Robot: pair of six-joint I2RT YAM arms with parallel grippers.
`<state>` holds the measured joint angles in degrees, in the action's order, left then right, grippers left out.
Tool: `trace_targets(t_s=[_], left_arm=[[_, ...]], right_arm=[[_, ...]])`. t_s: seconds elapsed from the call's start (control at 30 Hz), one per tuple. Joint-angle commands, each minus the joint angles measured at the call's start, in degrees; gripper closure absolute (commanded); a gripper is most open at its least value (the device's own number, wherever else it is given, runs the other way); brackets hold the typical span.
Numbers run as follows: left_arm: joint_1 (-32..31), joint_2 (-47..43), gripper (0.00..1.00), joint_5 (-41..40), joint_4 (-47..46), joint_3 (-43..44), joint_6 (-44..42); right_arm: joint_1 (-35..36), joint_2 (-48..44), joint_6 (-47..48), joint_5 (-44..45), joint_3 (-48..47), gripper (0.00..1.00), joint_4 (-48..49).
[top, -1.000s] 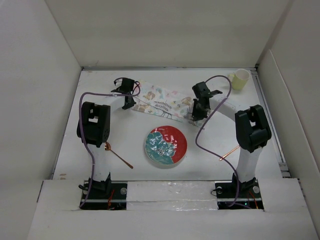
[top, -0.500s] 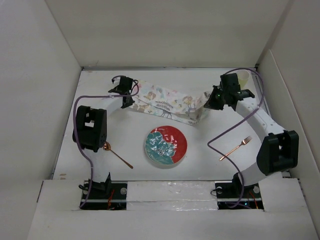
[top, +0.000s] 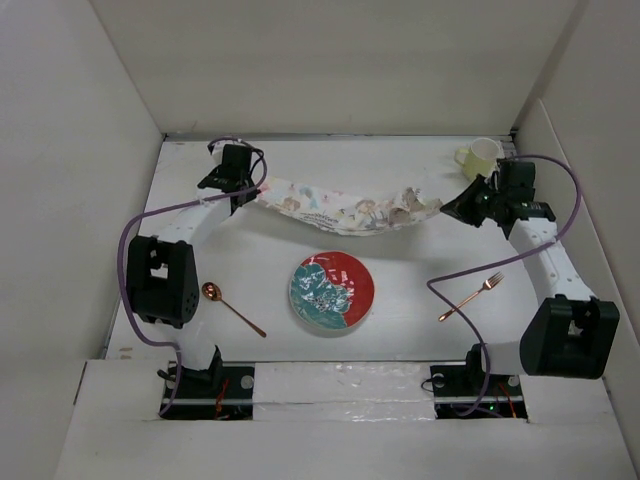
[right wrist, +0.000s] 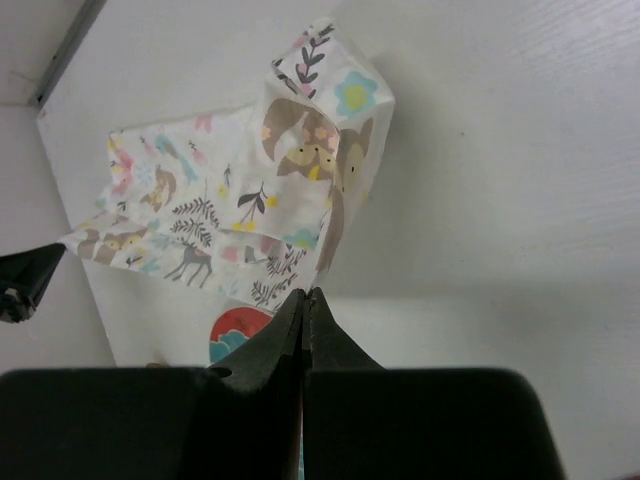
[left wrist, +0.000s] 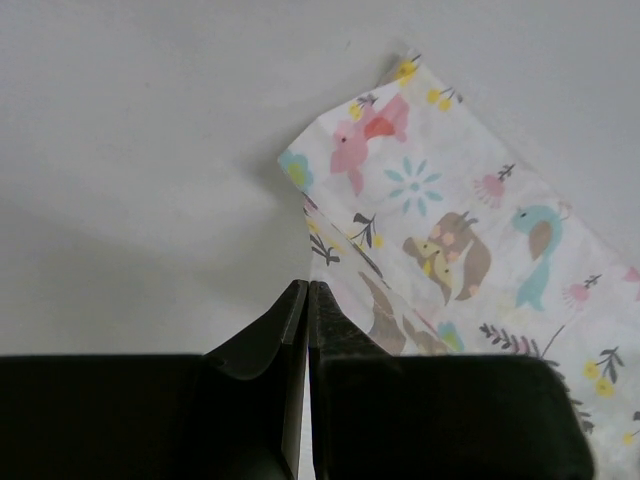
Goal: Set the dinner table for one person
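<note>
The animal-and-leaf-patterned placemat [top: 345, 208] hangs stretched between my two grippers above the back of the white dinner table [top: 260, 270]. My left gripper [top: 245, 190] is shut on its left corner [left wrist: 330, 250]. My right gripper [top: 452, 207] is shut on its right corner [right wrist: 320, 230]. The cloth sags in the middle. A red and teal plate [top: 332, 291] lies at the table's centre; its edge also shows in the right wrist view [right wrist: 235, 335]. A copper spoon [top: 231, 306] lies left of the plate, a copper fork [top: 470, 296] right of it.
A pale yellow cup [top: 479, 157] stands at the back right corner, just behind my right wrist. White walls enclose the table on the left, back and right. The arm bases sit at the near edge.
Both grippers have moved up, the left one almost straight, the right one also to the right and back. The placemat has been lifted off the table, where it lay as a long folded band.
</note>
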<state>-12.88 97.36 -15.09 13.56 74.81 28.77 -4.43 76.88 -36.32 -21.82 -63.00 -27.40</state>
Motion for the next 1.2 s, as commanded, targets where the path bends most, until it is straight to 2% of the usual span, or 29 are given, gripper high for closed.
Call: trace_targets(t_s=[0.0,0.17,0.27,0.33,0.37,0.4,0.43,0.47,0.57,0.63,0.87,1.0,1.1,1.17], left_arm=[[0.32,-2.08,1.0,-0.73,-0.71,-4.3,-0.03],[0.32,-4.46,1.0,-0.38,1.02,-2.83,0.05],[0.32,-8.14,1.0,2.25,2.17,3.39,0.23],[0.32,-10.86,1.0,3.4,3.48,8.57,-0.03],[0.32,-11.4,1.0,3.58,4.45,14.35,-0.21],[0.32,-12.71,1.0,3.58,6.37,19.88,-0.47],[0.32,-12.72,1.0,3.58,6.39,19.94,-0.47],[0.32,-13.25,1.0,3.75,6.82,24.73,-0.47],[0.32,-14.83,1.0,4.1,7.88,31.43,-0.56],[0.32,-15.53,1.0,4.2,8.06,33.73,-0.74],[3.22,-13.43,1.0,8.41,8.23,39.08,0.66],[3.22,-12.99,1.0,7.89,7.62,39.98,-0.21],[3.22,-11.76,1.0,6.22,7.71,41.21,-1.09],[3.22,-10.45,1.0,6.39,6.75,42.43,-0.91]], right_arm=[[-1.37,-0.33,-1.12,-2.7,2.7,1.0,2.52],[-1.37,-1.91,-1.21,-1.91,4.56,1.0,2.61],[-1.37,-4.28,-2.7,-3.05,1.58,1.0,1.74],[-0.85,-6.64,-3.5,-2.52,-4.91,1.0,0.33],[-0.85,-7.53,-3.93,-1.39,-7.63,1.0,-0.46],[-0.85,-9.62,-4.98,-0.68,-15.06,1.0,-1.68],[-0.85,-9.65,-5.17,-0.5,-15.13,1.0,-1.69],[-0.85,-10.25,-5.17,-0.15,-17.57,1.0,-2.39],[-0.85,-11.31,-4.65,2.83,-26.71,1.0,-6.52],[-0.85,-11.58,-4.55,4.06,-30.85,1.0,-8.28],[-0.85,-9.21,-7.97,5.04,-35.43,1.0,-6.09],[-0.32,-7.9,-10.09,3.37,-36.3,1.0,-2.39],[1.0,-6.75,-9.39,7.75,-37.63,1.0,-0.74],[1.0,-2.63,-9.47,6.62,-38.59,1.0,-0.11]])
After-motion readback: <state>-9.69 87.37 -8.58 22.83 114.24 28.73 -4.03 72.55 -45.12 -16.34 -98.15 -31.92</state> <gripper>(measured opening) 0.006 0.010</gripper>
